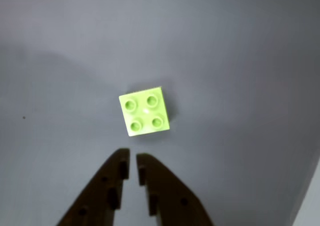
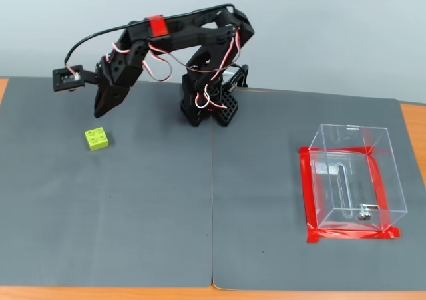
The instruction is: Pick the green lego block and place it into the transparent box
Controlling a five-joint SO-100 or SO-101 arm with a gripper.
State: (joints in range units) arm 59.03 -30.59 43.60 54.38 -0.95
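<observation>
Sitting studs-up on the grey mat (image 2: 133,207), the green lego block (image 2: 97,138) is at left of the fixed view: small lime square brick, four round studs, slightly rotated. In the wrist view it sits mid-frame (image 1: 144,111), just above the gripper (image 1: 132,161) tips, apart from them. Fingers nearly together, thin gap, pinching nothing. The gripper (image 2: 105,110) hangs just above the block. Transparent box (image 2: 353,180) at right, red tape at foot, well apart.
</observation>
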